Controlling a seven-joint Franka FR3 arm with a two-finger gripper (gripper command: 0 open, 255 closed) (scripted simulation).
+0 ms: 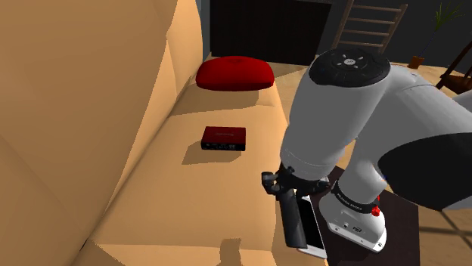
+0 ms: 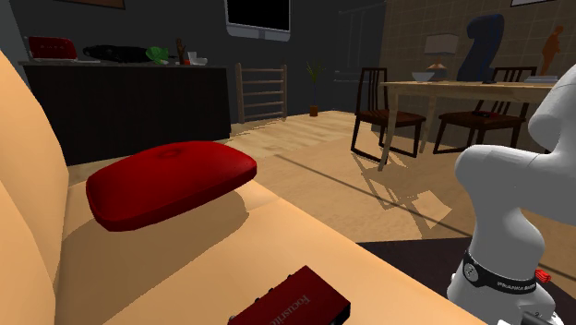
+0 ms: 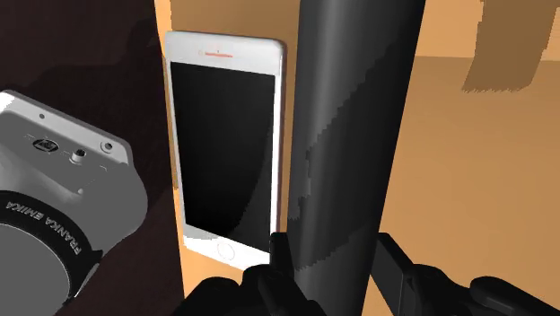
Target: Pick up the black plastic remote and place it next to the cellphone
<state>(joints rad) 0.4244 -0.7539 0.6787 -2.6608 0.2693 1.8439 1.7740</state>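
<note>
I see my gripper [image 1: 289, 198] low over the front edge of the tan sofa [image 1: 151, 204]. Its two black fingers [image 3: 280, 258] are closed tight on the long dark remote [image 3: 354, 135], one on each side of it. The remote sticks out past the fingers and lies side by side with the white cellphone [image 3: 224, 144], very close to it. I cannot tell if the remote touches the seat. The cellphone lies flat at the edge of the seat, screen up. Farther back on the seat is a flat red box [image 1: 224, 137], and behind that a red cushion [image 1: 234, 73]. Both are well apart from the gripper.
</note>
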